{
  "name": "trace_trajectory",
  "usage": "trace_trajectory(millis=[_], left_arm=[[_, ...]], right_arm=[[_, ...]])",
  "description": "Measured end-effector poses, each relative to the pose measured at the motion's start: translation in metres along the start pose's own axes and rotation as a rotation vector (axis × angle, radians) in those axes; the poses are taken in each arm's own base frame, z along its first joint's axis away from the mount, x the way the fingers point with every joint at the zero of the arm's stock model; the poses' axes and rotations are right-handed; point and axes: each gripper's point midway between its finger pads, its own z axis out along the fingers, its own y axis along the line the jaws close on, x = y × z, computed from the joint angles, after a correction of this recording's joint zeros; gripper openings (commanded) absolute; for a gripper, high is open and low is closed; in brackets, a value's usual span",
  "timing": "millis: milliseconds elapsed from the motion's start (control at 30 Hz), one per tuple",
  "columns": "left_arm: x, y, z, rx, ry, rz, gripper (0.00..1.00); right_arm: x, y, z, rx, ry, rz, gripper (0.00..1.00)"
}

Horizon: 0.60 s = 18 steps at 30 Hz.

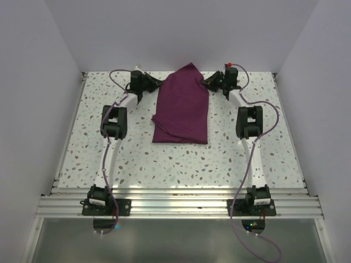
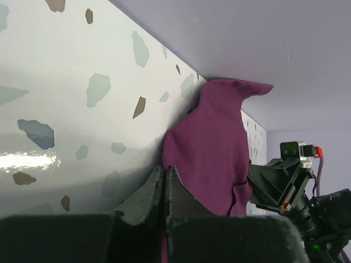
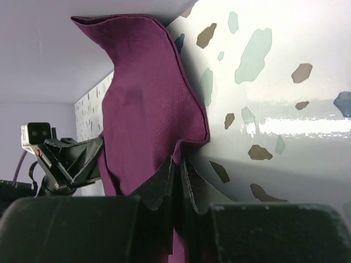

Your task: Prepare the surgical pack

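purple cloth [image 1: 182, 107]: laid far-centre on tabletop [image 1: 164, 164] | long axis near-to-far, peak pointed at far wall [image 1: 181, 33] | left jaws: clamped on its left edge | right jaws: clamped on its right edge

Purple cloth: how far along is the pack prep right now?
Done: the purple cloth lies folded into an oblong on the table. In hand: left tool and right tool each pinch a far side edge, the far tip peaked. Left, likely: finishing this fold and closing the bundle; contents aren't visible.
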Motion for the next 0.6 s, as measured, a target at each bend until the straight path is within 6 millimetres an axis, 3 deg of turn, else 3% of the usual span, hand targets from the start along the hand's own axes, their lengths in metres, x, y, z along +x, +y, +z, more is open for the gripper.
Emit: trace_trajectory(millis=[167,333,467,600], left_arm=[[-0.002,-0.006,-0.008,-0.015,0.009,-0.009,0.0],[-0.01,-0.038,-0.03,-0.006,0.02,-0.003,0.0],[-0.013,-0.072,-0.056,0.011,0.046,0.025,0.0],[-0.007,-0.094,-0.09,0.004,0.08,0.046,0.0]], right_arm=[[0.003,-0.002,-0.001,0.016,0.013,0.026,0.05],[0.0,0.006,-0.011,0.039,0.03,0.049,0.01],[-0.005,0.034,-0.031,0.032,0.054,0.06,0.0],[-0.009,0.07,-0.058,0.018,0.076,0.059,0.0]])
